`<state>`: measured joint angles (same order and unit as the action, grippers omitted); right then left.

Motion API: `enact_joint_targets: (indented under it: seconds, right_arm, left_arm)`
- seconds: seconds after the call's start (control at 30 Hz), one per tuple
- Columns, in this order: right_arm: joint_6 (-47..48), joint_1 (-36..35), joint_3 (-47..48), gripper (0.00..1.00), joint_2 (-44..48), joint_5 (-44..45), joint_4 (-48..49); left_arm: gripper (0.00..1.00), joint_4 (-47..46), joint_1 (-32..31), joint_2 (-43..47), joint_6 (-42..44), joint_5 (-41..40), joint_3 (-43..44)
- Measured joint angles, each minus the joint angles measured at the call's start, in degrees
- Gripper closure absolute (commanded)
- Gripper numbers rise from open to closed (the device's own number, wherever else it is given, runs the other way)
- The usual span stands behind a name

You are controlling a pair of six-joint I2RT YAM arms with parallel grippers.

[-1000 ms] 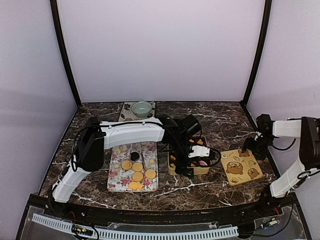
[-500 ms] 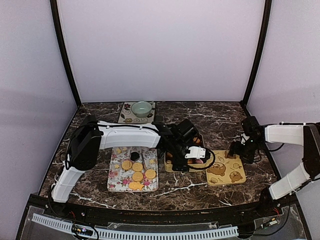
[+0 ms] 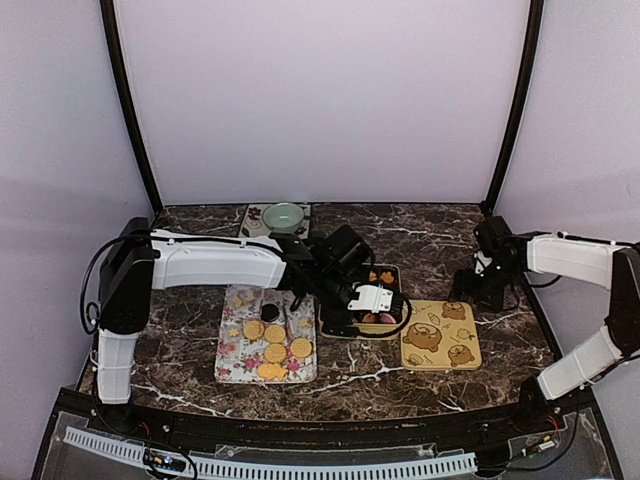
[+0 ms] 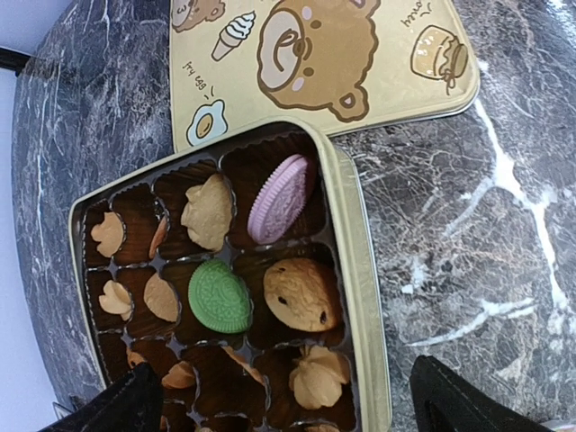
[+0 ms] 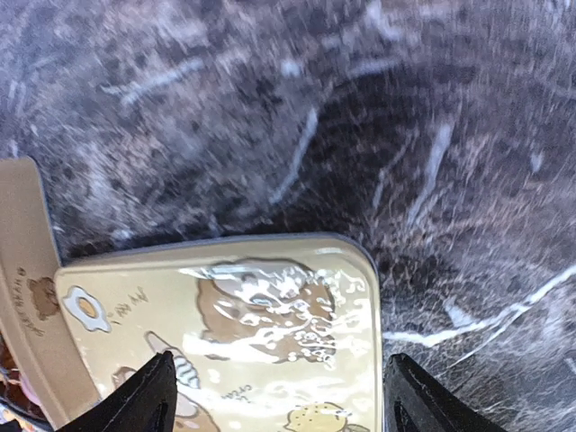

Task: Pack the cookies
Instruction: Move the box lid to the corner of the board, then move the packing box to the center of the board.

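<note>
The left pincer [image 4: 292, 400] gapes empty above the tin [image 4: 346, 234], uncovered for more cookies [image 4: 220, 295], while the right pincer [image 5: 279, 396], less wide but equally empty, hovers over its lid [image 5: 225, 297] alongside.

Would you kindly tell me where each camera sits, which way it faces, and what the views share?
Top external: above and behind the bases, looking down over the marble table; both arms show.
Left wrist: on the left arm, looking down into the cookie tin; left gripper fingertips at the bottom corners.
Right wrist: on the right arm, looking down at the bear-print lid; right gripper fingertips at the bottom.
Shared: both wrist views catch the lid.
</note>
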<state>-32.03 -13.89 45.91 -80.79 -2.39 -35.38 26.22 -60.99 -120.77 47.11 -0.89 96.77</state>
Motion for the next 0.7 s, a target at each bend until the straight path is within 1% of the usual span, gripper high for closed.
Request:
enact_joint_targets:
  seconds: [0.1, 0.2, 0.37, 0.47, 0.57, 0.7]
  right_arm:
    - [1.36, 0.61, 5.86, 0.21, -0.59, 1.20, -0.74]
    - [2.21, 0.90, 11.32, 0.23, -4.09, 1.99, 0.17]
    - [3.43, 0.04, 18.58, 0.24, -16.02, 3.21, 2.05]
    - [4.55, -2.54, 23.54, 0.25, -23.80, 4.98, 2.14]
    - [5.27, -5.97, 24.92, 0.27, -26.73, 6.27, 2.36]
    - [5.18, -10.08, 21.77, 0.28, -25.11, 6.75, 3.91]
  left_arm:
    - [0.01, -0.85, -0.33, 2.93, 2.08, 0.42, -2.95]
    - [0.01, -2.51, -0.90, 4.55, 4.66, 0.81, -6.01]
    - [0.01, -8.66, -1.99, 4.55, 9.92, 0.02, -11.93]
    - [0.01, -14.27, -2.29, 4.52, 13.97, -2.01, -15.85]
    - [0.01, -19.12, -2.32, 4.04, 17.16, -4.20, -16.98]
    - [0.01, -24.94, -2.16, 3.48, 19.37, -6.40, -16.72]
